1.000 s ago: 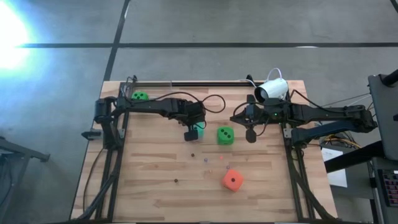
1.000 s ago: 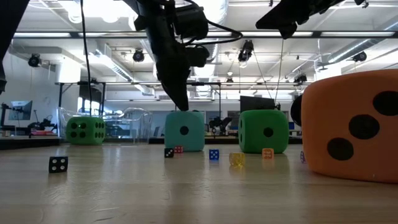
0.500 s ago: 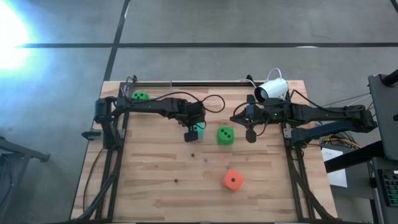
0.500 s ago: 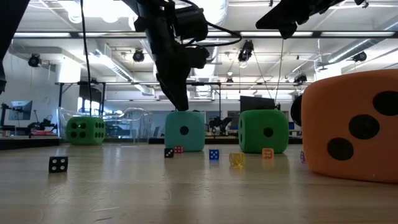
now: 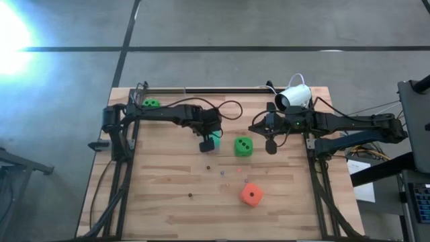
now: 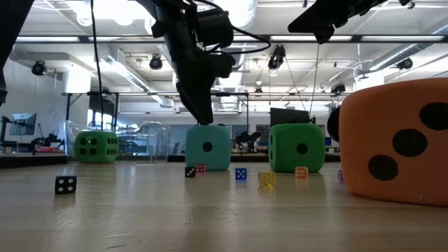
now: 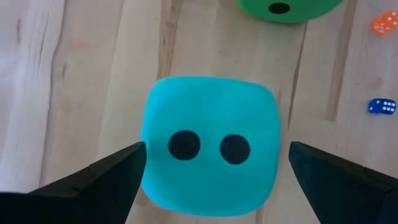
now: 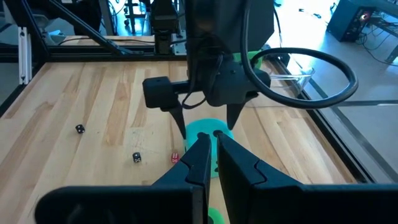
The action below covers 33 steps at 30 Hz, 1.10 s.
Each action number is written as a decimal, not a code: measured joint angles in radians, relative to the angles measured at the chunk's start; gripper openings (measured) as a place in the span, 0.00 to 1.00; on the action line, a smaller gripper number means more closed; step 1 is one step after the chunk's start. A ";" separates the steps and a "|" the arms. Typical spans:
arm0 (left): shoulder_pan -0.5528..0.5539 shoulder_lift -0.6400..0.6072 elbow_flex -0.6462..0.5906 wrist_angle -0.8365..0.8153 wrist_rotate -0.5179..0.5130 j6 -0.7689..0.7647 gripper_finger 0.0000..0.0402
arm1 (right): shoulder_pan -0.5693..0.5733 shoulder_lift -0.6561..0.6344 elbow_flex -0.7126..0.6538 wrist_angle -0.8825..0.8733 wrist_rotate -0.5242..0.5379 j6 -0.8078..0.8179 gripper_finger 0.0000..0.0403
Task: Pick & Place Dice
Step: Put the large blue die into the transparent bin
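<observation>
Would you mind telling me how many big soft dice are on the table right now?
4. Teal die under the left hand; green die mid-table; another green die at the back-left corner; orange-red die near the front.

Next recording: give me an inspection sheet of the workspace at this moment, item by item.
Surface: wooden plank table, flat and dry.
Job's things: teal die below the left gripper's fingers, resting on the table; green die beside it; second green die at the far left corner; orange-red die nearer the front.
Clutter: several tiny dice scattered mid-table.
Grippers: left gripper open, hovering above the teal die; right gripper shut, hovering by the green die.
Cables: black cable loop over the left arm; white cable near the white camera.
Surroundings: grey floor; an open hall with ceiling lights; no people seen.
</observation>
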 joint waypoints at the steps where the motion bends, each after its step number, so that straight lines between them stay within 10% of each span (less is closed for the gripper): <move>1: 0.000 0.000 0.000 0.000 0.000 0.000 1.00 | 0.000 0.000 0.000 0.000 0.000 0.000 0.07; 33: 0.004 0.048 0.064 -0.076 -0.003 0.026 1.00 | 0.000 0.000 0.000 0.000 0.000 0.000 0.07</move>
